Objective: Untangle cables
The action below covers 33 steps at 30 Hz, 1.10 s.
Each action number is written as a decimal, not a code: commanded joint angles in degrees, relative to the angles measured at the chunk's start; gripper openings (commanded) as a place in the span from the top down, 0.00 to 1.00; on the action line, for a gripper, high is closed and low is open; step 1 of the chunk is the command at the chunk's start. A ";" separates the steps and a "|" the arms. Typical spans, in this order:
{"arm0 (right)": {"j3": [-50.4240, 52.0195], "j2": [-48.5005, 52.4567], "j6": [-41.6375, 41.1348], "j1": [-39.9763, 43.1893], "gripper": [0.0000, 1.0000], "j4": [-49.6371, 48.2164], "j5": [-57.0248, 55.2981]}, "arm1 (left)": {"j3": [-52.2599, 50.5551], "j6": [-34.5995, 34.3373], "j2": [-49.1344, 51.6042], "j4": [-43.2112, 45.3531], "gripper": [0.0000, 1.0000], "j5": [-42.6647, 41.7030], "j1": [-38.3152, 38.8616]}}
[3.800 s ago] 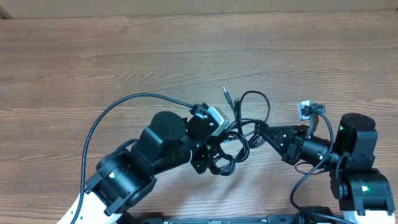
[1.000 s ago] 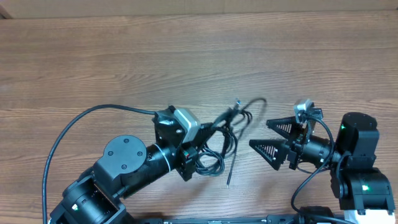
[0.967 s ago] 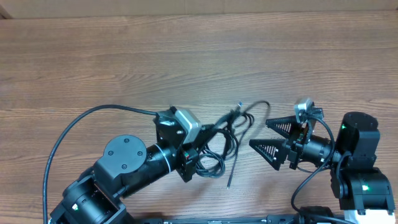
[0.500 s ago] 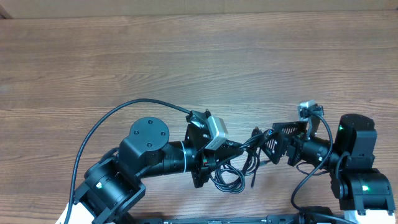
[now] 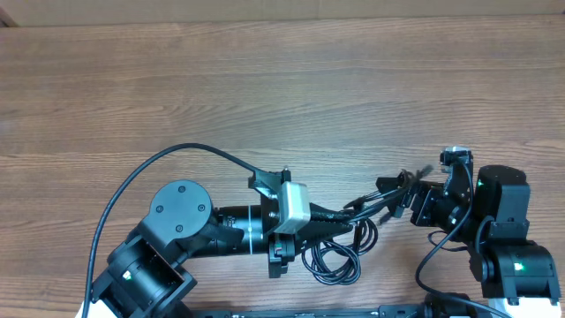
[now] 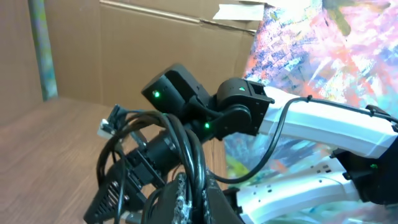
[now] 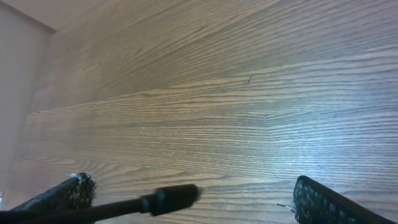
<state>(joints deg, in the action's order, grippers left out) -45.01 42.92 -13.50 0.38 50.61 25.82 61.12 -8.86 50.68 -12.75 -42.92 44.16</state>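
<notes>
At front: 1 limp, light cable bundle (image 5: 334, 258).
Left gripper (image 5: 344, 218) clamps it; right gripper (image 7: 193, 185) gapes; probably best taken by the stiff plug (image 7: 168, 198).

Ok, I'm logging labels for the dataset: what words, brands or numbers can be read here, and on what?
No text can be read anywhere.
The white label on the cardboard box: too blurred to read.
The cables and the table: no writing seen.
</notes>
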 commanded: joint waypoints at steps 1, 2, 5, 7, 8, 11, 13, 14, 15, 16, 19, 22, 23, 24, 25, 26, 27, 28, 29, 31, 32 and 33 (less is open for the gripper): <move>-0.92 -0.13 -0.46 0.33 0.00 0.61 -3.82 | 0.87 3.65 -1.88 1.05 0.96 -1.05 0.11; -0.92 -0.13 -0.46 0.33 0.00 1.46 -5.86 | 0.87 3.78 -2.23 0.98 0.96 0.48 0.11; -0.92 -0.13 -0.44 0.33 0.00 2.40 -8.46 | 0.87 3.78 -3.54 0.63 0.96 5.55 0.11; -0.92 -0.13 -0.46 0.33 0.00 2.84 -9.62 | 0.87 3.78 -4.07 -0.37 0.96 8.83 0.11; -0.92 -0.13 -0.48 0.33 0.00 3.32 -10.38 | 0.87 3.76 -4.35 -1.86 0.96 11.82 0.11; -0.92 -0.13 -1.01 0.33 0.00 3.54 -11.04 | 0.87 3.72 -4.48 -6.10 0.96 17.27 0.11; -0.92 -0.13 -3.06 0.33 0.00 3.52 -11.21 | 0.87 3.50 -4.46 -10.62 0.96 21.46 0.11; -0.92 -0.13 -3.06 0.33 0.00 3.54 -11.13 | 0.87 3.50 -4.46 -11.78 0.96 22.80 0.11; -0.92 -0.13 -3.02 0.33 0.00 3.54 -10.56 | 0.87 3.50 -4.46 -12.94 0.96 24.15 0.11; -0.94 -0.13 -2.99 0.33 0.00 3.39 -9.33 | 0.87 3.50 -4.46 -14.43 0.96 25.46 0.11; -0.94 -0.13 -3.02 0.33 0.00 0.70 -2.12 | 0.87 2.82 -4.46 -18.12 0.96 29.27 0.11; -0.94 -0.13 -3.02 0.31 0.00 -2.80 9.27 | 0.87 -2.99 -4.46 -21.33 0.96 36.96 0.11; -0.94 -0.13 -3.02 0.31 0.00 -3.69 12.04 | 0.87 -4.31 -4.46 -21.88 0.96 38.34 0.11; -0.94 -0.13 -3.04 0.31 0.00 -5.60 16.74 | 0.87 -5.18 -4.46 -22.12 0.96 39.06 0.11; -0.94 -0.13 -3.10 0.33 0.00 -7.19 19.69 | 0.87 -5.35 -4.46 -21.64 0.96 39.04 0.11; -0.94 -0.13 -3.58 0.33 0.00 -7.72 20.72 | 0.87 -5.38 -4.46 -21.49 0.96 39.04 0.11; -0.94 -0.13 -5.31 0.33 0.00 -8.28 21.53 | 0.87 -5.38 -4.46 -21.42 0.96 39.06 0.11; -0.94 -0.13 -6.91 0.33 0.00 -8.81 21.90 | 0.87 -5.60 -4.46 -21.35 0.96 39.06 0.11; -0.94 -0.13 -8.81 0.31 0.00 -9.20 21.94 | 0.87 -6.05 -4.46 -21.29 0.96 39.04 0.11; -0.94 -0.13 -13.07 0.33 0.00 -9.94 22.47 | 0.87 -7.21 -4.44 -20.85 0.96 39.04 0.11; -0.94 -0.13 -14.95 0.31 0.00 -10.34 22.86 | 0.87 -7.78 -4.42 -20.46 0.96 39.04 0.11; -0.94 -0.13 -17.22 0.31 0.00 -11.21 23.91 | 0.87 -8.13 -4.35 -19.74 0.96 38.86 0.11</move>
<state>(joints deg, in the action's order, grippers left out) -45.01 43.03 -23.05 0.38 40.95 45.76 61.17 -14.28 46.87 -34.30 -4.91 44.16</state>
